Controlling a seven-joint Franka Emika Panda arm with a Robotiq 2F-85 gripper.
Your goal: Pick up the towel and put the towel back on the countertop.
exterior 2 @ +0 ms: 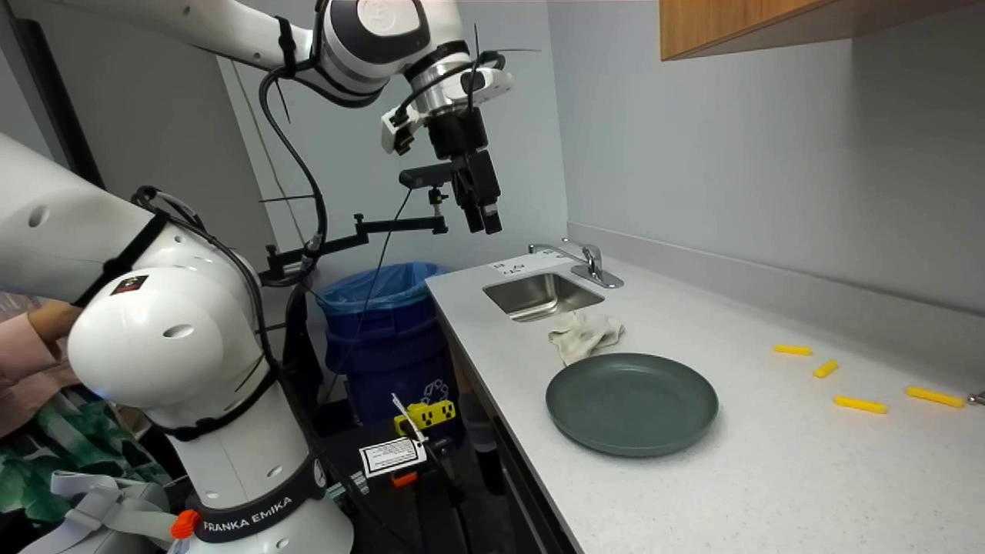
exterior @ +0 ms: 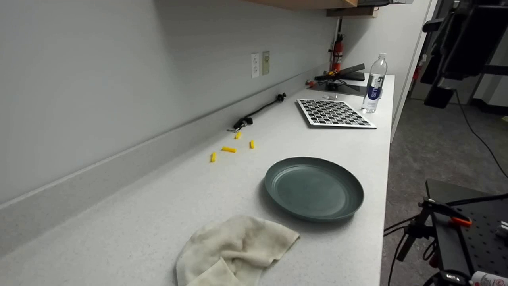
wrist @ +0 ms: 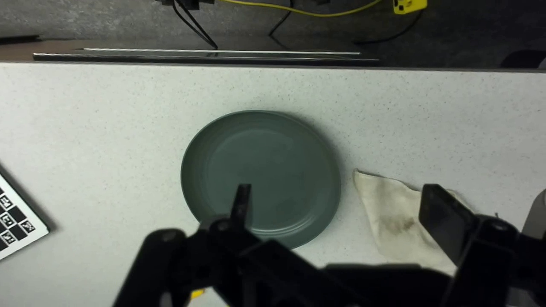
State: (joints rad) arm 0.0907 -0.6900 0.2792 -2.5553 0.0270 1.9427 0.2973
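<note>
towel (exterior 2: 582, 335) on countertop (exterior 2: 769, 492), well below claw (wrist: 339, 194)

On the countertop (exterior: 151, 222), the plate (exterior: 315, 188) is set nearer the front edge, the towel (exterior: 236, 250) laid between it and the sink (exterior 2: 541, 297), the sticks (exterior: 229, 149) scattered toward the backsplash (exterior: 131, 171).

A wrinkled cloth towel (exterior: 238, 246), smooth speckled countertop (exterior: 341, 145), smooth low-sheen plate (exterior: 313, 188), shiny metal sink (exterior 2: 542, 292) and faucet (exterior 2: 592, 267), clear glossy plastic bottle (exterior: 374, 84), wood-grained cabinet (exterior 2: 716, 29).
</note>
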